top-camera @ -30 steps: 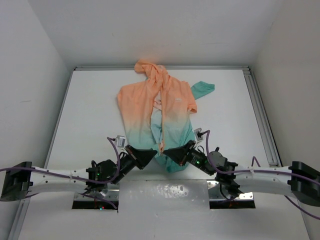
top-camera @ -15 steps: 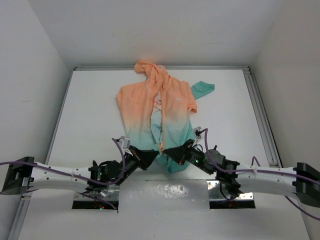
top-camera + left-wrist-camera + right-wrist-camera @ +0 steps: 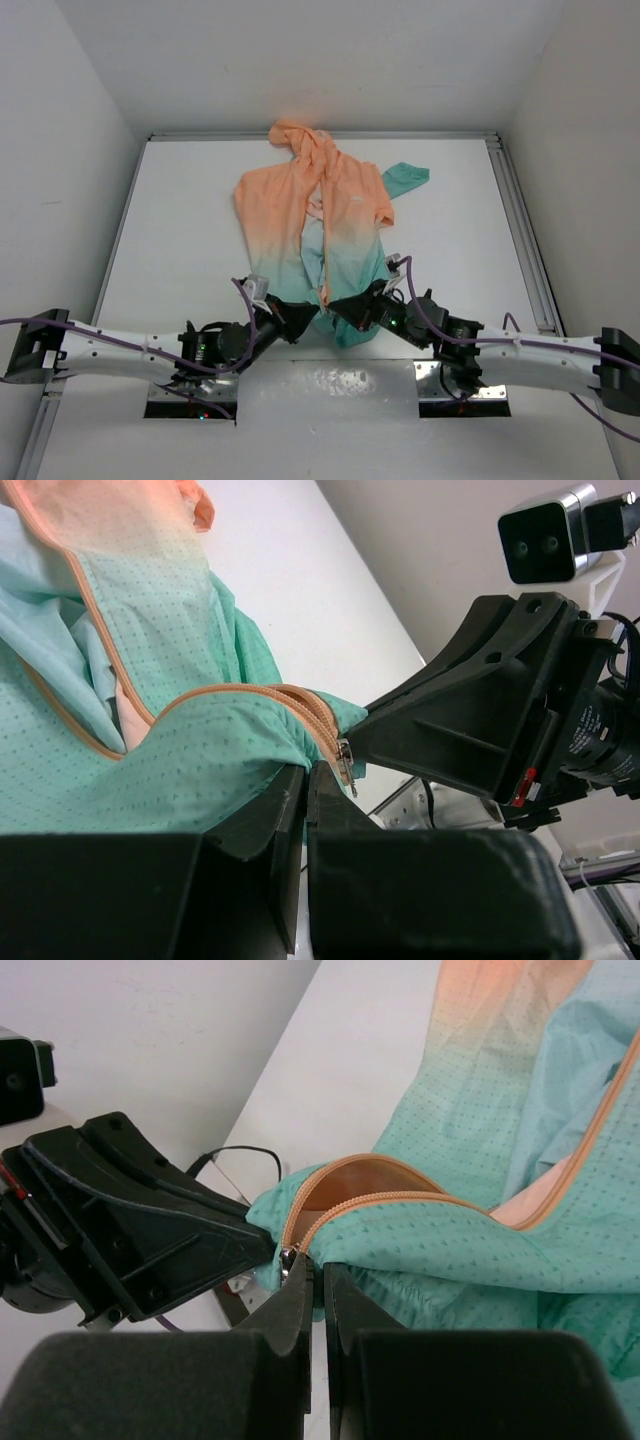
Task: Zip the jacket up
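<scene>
The jacket lies flat on the white table, peach hood at the far end, teal hem near the arms, its front open along the orange zipper. My left gripper and right gripper meet at the hem. In the left wrist view the left gripper is shut on teal hem fabric just beside the metal zipper slider. In the right wrist view the right gripper is shut on the hem beside the slider, where the two zipper halves come together.
A teal sleeve cuff sticks out at the jacket's far right. A metal rail runs along the table's right edge. A shiny plate lies between the arm bases. Walls close in on three sides.
Both grippers have hardly moved, and their tips still nearly touch at the zipper's bottom end. The jacket has hardly shifted.
</scene>
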`<state>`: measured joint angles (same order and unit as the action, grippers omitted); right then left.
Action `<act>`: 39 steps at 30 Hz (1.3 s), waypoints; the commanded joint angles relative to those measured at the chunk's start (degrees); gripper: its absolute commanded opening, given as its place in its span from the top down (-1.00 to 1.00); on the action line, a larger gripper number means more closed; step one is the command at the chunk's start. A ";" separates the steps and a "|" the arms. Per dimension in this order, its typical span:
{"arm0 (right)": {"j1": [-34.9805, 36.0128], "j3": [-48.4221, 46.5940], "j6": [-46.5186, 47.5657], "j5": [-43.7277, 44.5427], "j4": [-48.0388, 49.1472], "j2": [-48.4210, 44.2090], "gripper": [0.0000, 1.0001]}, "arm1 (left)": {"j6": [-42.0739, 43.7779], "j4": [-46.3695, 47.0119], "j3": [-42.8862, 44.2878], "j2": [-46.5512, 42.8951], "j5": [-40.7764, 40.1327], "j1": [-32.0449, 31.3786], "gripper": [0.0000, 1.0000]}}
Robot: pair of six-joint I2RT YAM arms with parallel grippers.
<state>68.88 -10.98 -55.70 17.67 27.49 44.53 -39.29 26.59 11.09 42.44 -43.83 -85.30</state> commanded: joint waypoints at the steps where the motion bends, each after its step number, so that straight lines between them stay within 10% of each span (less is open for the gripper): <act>1: 0.46 -3.08 -0.02 1.31 -1.55 -1.11 1.00 | 0.97 -1.01 2.79 0.37 0.94 -1.19 1.00; 39: 2.13 -11.34 -1.16 0.43 -15.35 1.95 1.00 | 4.21 -15.52 8.42 -0.16 4.19 -1.28 1.00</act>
<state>70.57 -19.11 -56.42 17.37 11.35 45.65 -36.97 10.63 17.39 43.13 -42.00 -85.58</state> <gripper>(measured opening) 0.010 0.015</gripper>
